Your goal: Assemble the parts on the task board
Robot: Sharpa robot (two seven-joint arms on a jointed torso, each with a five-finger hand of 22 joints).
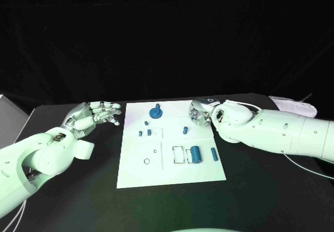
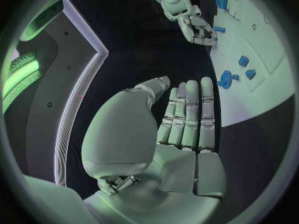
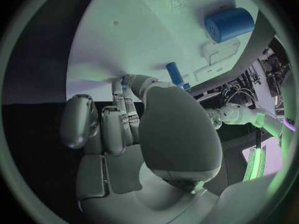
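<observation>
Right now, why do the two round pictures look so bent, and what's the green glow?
Left wrist view: a fisheye circle in a dark frame, so the white task board curves; green light strips glow at the rim behind the left hand. Right wrist view: same bending, the board's edge arcs past the right hand, a green glow at the rim. Head view: straight lines, faint green tint, black backdrop.

Both arms wear smooth white rounded shells, thick at the forearm and narrowing toward the wrist. The left arm (image 1: 42, 157) shows a small dark joint with screws near the wrist, and the right arm (image 1: 278, 130) has small dark screw holes along its shell. The left hand (image 1: 94, 115) and right hand (image 1: 201, 115) are silver, with segmented metal fingers and bulging grey palm covers.
</observation>
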